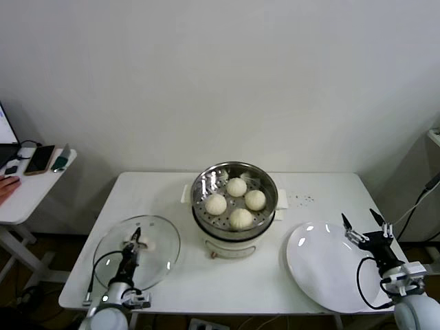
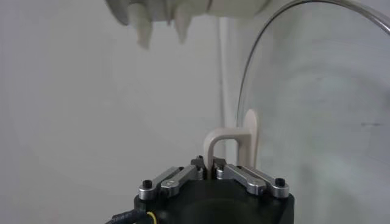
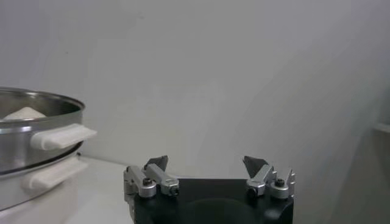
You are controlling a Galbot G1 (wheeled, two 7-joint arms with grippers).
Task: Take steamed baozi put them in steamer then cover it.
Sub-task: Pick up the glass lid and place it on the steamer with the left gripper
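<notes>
On the left side of the white bench (image 1: 172,289), the cover (image 1: 113,254) lies flat, well apart from the steamer. The left claw (image 1: 135,240) sits over the centre of the cover with its jaws clamped together on the white bar handle (image 2: 228,143); the left wrist view shows the handle rising directly between the closed fingertips. At the centre of the bench stands the steamer (image 1: 234,237), uncovered, with its white side handles (image 3: 61,135) visible. Four steamed baozi (image 1: 240,218) rest on the perforated tray inside, grouped close together. To the right, a flat white plate (image 1: 323,275) lies near the front edge of the bench. The right claw (image 1: 368,232) hovers at the plate's right rim, jaws spread apart and holding nothing.
</notes>
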